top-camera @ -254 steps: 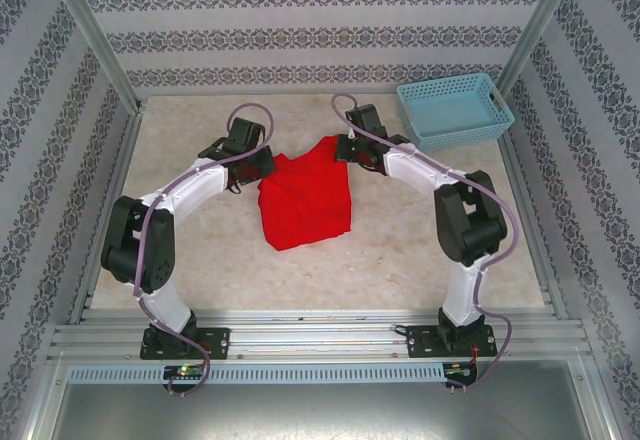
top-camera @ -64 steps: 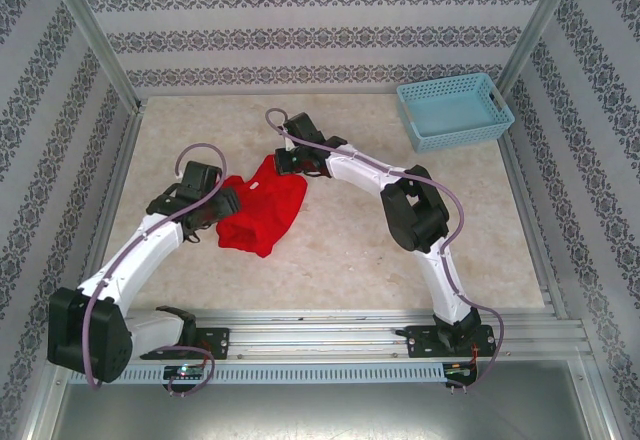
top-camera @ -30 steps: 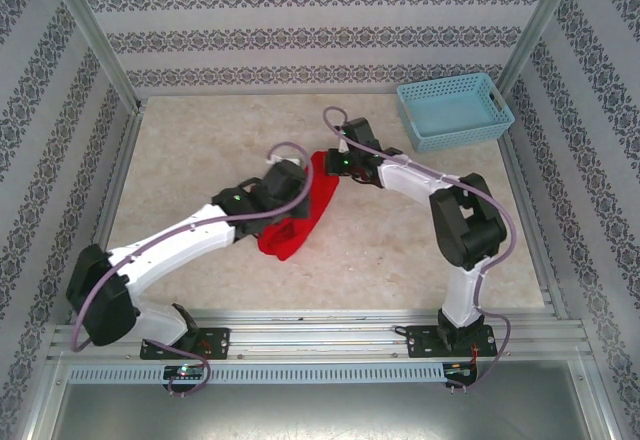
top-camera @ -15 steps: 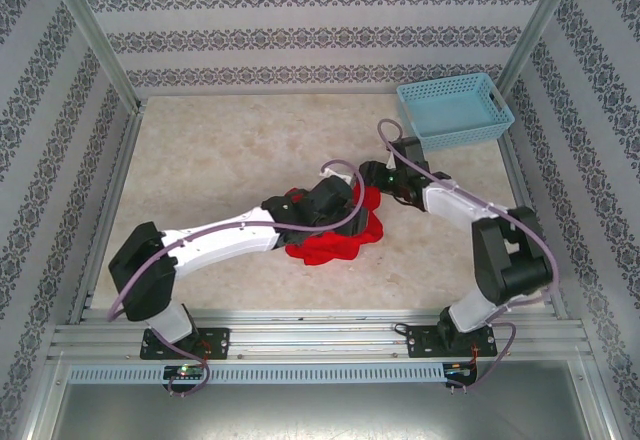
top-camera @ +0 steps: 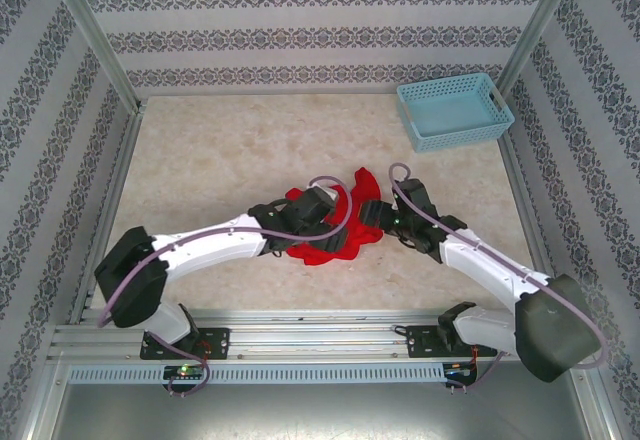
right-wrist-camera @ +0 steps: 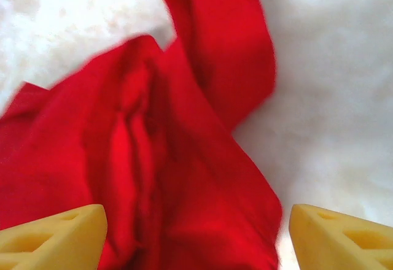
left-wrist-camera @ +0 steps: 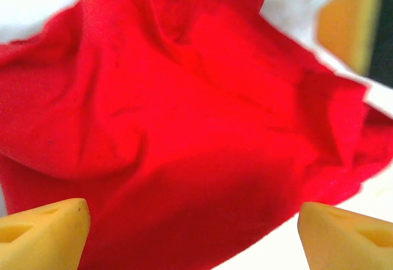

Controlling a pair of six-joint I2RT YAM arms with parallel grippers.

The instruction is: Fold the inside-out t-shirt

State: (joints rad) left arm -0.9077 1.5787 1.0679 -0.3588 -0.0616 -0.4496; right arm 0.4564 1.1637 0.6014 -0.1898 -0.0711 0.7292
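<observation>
The inside-out t-shirt (top-camera: 332, 250) is plain bright red and lies in a crumpled heap near the middle of the table. My left gripper (top-camera: 330, 212) hangs over the heap's left part, and my right gripper (top-camera: 376, 216) is at its right edge. In the left wrist view the left gripper (left-wrist-camera: 193, 239) is open, its yellow fingertips (left-wrist-camera: 43, 233) far apart over the wrinkled t-shirt (left-wrist-camera: 184, 116). The right gripper (right-wrist-camera: 196, 239) is also open, its fingertips (right-wrist-camera: 341, 233) wide, with the t-shirt (right-wrist-camera: 184, 178) bunched below them and a strip of cloth trailing away.
A light blue plastic basket (top-camera: 455, 110) stands at the far right corner. The pale marbled table (top-camera: 200, 160) is walled by patterned panels and metal posts. Both arms reach inward from the near rail (top-camera: 320, 340).
Both grippers have opened and let go of the shirt. The arms swung right and toward the near edge, and the shirt dropped from a hanging fold into a crumpled heap.
</observation>
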